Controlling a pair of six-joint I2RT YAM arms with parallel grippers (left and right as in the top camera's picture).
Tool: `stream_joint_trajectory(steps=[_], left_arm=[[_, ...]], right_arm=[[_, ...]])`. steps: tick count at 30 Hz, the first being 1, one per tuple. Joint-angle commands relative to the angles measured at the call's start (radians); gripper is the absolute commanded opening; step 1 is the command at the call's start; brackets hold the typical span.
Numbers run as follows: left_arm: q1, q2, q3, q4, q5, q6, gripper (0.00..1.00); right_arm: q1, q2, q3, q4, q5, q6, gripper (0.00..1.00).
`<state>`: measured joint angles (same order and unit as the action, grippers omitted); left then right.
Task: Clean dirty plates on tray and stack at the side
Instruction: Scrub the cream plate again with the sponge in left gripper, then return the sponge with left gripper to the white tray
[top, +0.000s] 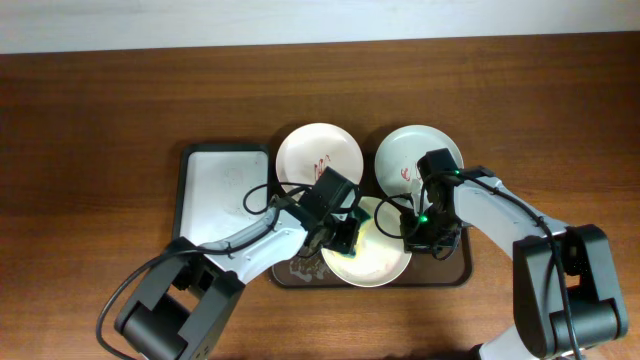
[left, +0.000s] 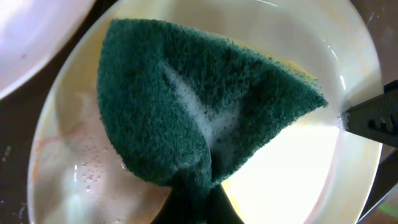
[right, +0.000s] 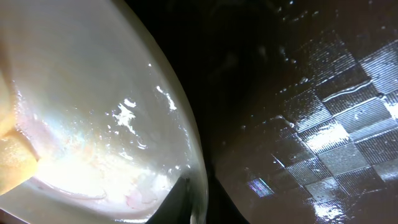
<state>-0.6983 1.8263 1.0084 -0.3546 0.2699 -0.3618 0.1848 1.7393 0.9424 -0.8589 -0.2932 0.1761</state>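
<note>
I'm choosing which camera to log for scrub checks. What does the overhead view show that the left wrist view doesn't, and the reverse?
Only overhead: the sponge tray and the brown tray's full outline. Only left wrist: foam in the sponge and bubbles on the wet surface. Both: the green sponge held by the left gripper against the front plate.

Two white-and-black arms, seen from above around the tray (top: 466, 262).
The left arm (top: 262, 243), off the tray's left side, has a smooth white link set between blocky black joint housings, and thin black cable (top: 258, 196) loops beside it just outside the tray's left rim. The right arm (top: 492, 210), over the tray's right rim, has the same white shell and black housings, with small green lights (top: 423, 215) glowing on its black wrist block.
</note>
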Motion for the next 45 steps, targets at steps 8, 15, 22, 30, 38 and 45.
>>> stream_joint_trajectory(steps=[8,15,22,30,38,45], left_arm=[[0.000,0.052,-0.007,0.088,0.234,0.011,0.01],[0.020,0.053,-0.007,-0.010,-0.007,-0.076,0.00],[0.095,0.039,0.006,-0.055,0.003,-0.165,0.00],[0.099,-0.142,0.066,-0.240,-0.004,-0.154,0.00],[0.151,-0.334,0.066,-0.388,-0.153,-0.080,0.00],[0.318,-0.336,0.066,-0.437,-0.180,0.047,0.00]], right_arm=[[0.006,0.018,-0.010,-0.004,0.012,-0.010,0.11],[0.006,0.018,-0.010,-0.005,0.012,-0.010,0.11],[0.006,0.018,-0.010,-0.005,0.012,-0.010,0.11],[0.006,0.018,-0.010,-0.003,0.013,-0.010,0.06],[0.006,-0.058,0.020,-0.016,0.017,-0.011,0.04],[0.006,-0.264,0.050,-0.089,0.190,-0.010,0.04]])
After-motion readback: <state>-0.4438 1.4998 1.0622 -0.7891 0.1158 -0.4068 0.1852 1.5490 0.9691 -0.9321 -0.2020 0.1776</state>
